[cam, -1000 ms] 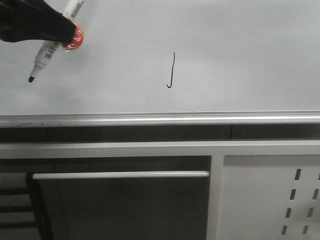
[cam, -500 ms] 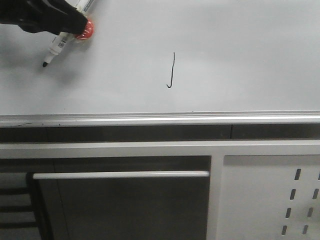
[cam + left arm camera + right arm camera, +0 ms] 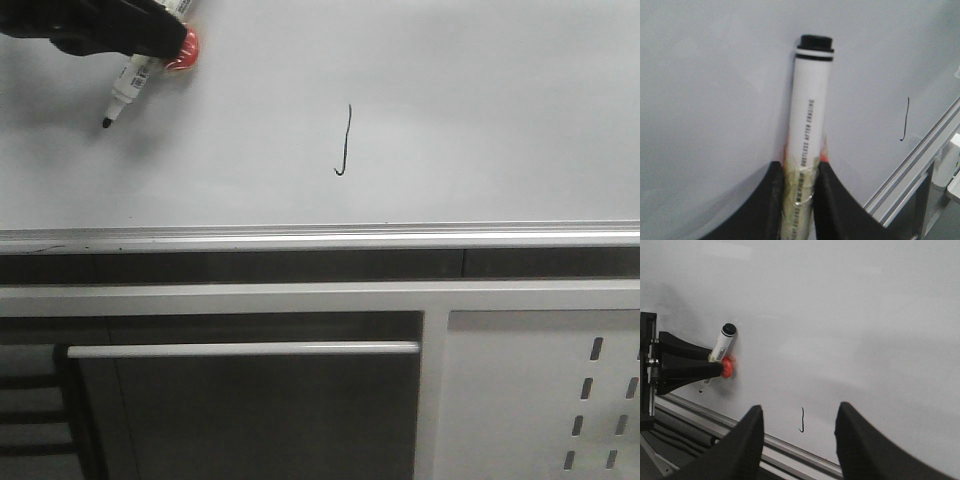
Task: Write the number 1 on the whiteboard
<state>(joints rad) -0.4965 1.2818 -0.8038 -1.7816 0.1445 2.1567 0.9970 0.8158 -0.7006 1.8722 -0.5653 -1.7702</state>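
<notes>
The number 1 is a thin black stroke with a small hook at its lower end, drawn mid-board on the pale grey whiteboard. It also shows in the left wrist view and the right wrist view. My left gripper is at the board's upper left, shut on a white marker whose black tip points down-left, far left of the stroke. In the left wrist view the marker sits between the black fingers. My right gripper is open and empty, facing the board.
A silver rail runs along the board's lower edge. Below it stand a dark cabinet front with a white bar handle and a white perforated metal panel at the lower right.
My left gripper has moved right and slightly up along the board with the marker. The stroke is unchanged.
</notes>
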